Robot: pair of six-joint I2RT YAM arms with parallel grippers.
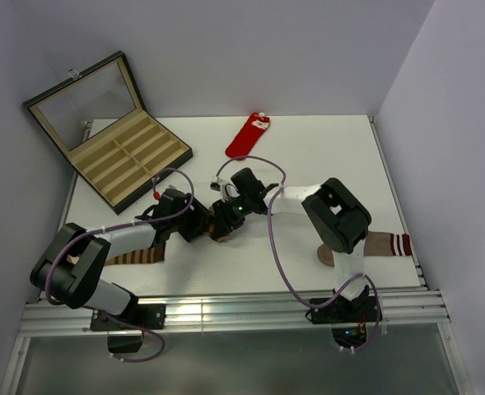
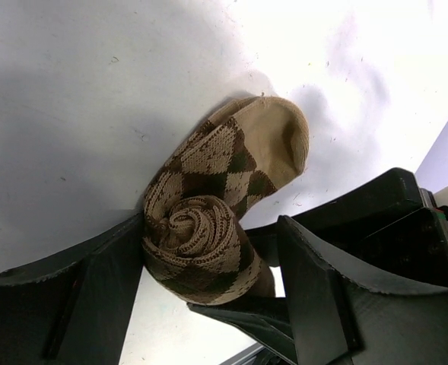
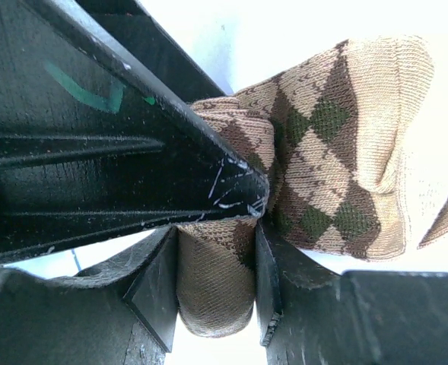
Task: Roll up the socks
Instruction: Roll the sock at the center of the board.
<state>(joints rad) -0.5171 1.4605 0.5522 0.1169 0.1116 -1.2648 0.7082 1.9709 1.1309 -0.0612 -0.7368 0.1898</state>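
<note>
Our right gripper (image 3: 216, 262) pinches the argyle sock (image 2: 231, 160), mostly rolled with its toe loose, our left gripper (image 2: 208, 228) stands wide open around it, near the box (image 1: 118, 164), and the red sock (image 1: 248, 136) beside the box lies flat, not yet rolled.

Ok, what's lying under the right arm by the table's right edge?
A tan-brown sock lies flat on the table. Its striped cuff sticks out to the right and a rounded end shows left of the right arm; the stretch between is covered by the arm.
</note>
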